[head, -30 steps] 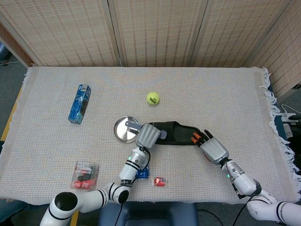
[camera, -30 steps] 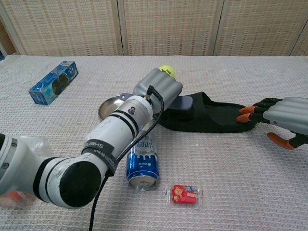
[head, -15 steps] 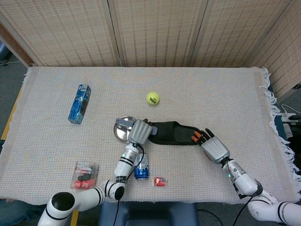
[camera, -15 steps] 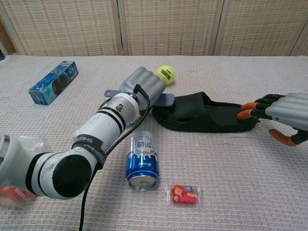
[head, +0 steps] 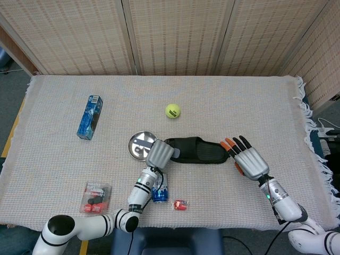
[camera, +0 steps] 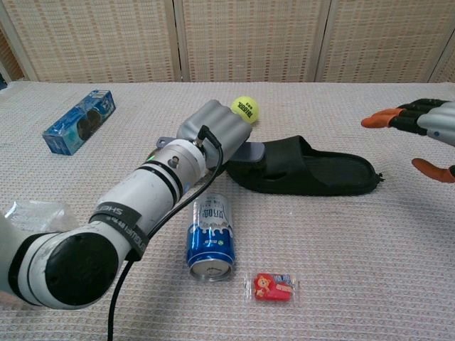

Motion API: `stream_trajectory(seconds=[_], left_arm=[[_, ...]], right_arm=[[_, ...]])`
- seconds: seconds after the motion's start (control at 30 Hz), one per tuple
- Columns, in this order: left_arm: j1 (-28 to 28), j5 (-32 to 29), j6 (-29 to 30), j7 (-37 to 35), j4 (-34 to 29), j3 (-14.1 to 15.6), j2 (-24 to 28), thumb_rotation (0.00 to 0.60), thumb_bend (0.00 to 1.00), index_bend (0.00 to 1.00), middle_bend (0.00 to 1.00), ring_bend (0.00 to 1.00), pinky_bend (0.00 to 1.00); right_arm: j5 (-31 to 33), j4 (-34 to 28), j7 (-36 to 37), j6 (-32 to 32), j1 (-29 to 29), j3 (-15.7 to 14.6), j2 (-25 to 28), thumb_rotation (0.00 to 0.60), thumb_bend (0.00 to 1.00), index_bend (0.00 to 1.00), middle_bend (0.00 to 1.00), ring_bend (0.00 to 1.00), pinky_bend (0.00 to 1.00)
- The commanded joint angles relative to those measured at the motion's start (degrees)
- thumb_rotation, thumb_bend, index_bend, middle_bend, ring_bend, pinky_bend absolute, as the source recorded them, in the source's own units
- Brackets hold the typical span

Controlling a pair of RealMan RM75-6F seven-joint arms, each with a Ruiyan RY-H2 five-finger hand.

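The left hand [head: 159, 154] grips a grey object beside the slipper [head: 199, 151] mid-desk (its fingers hidden in the chest view); the right hand [head: 249, 161], fingers spread and holding nothing, hovers beside the slipper's far end, with open desk toward the right edge.

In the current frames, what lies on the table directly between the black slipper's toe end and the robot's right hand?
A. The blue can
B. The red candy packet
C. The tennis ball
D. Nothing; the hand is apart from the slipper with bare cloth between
D. The right hand hangs with fingers spread, apart from the black slipper, and only the woven tablecloth shows between them in the chest view.
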Motion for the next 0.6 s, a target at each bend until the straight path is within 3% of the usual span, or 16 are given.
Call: stream_trajectory(seconds=[0.03, 0.2, 0.47, 0.6], left_arm=[[2.53, -2.49, 1.03, 3.43, -2.95, 1.81, 3.08, 0.600, 0.53, 0.57, 0.68, 0.67, 0.98], [3.44, -3.25, 0.77, 4.07, 0.36, 3.08, 4.01, 0.600, 0.53, 0.57, 0.68, 0.67, 0.98], [3.48, -3.36, -0.16, 2.60, 4.54, 3.18, 3.88, 0.600, 0.53, 0.56, 0.67, 0.67, 0.98], [3.45, -3.68, -0.97, 2.34, 5.48, 3.26, 3.51, 0.600, 0.52, 0.46, 0.59, 0.67, 0.98]], right_arm=[[-3.23, -4.56, 4.79, 6.97, -2.99, 0.84, 5.09, 0.600, 0.46, 0.02, 0.03, 0.00, 0.00], [-4.97, -8.48, 3.20, 10.50, -4.95, 0.49, 8.62, 0.600, 0.46, 0.01, 0.03, 0.00, 0.00], [-4.96, -10.16, 1.64, 8.35, -5.30, -0.44, 9.32, 0.600, 0.46, 0.00, 0.03, 0.00, 0.00], [-4.78, -10.15, 0.98, 7.74, -5.28, -0.36, 8.89, 0.600, 0.46, 0.00, 0.03, 0.00, 0.00]])
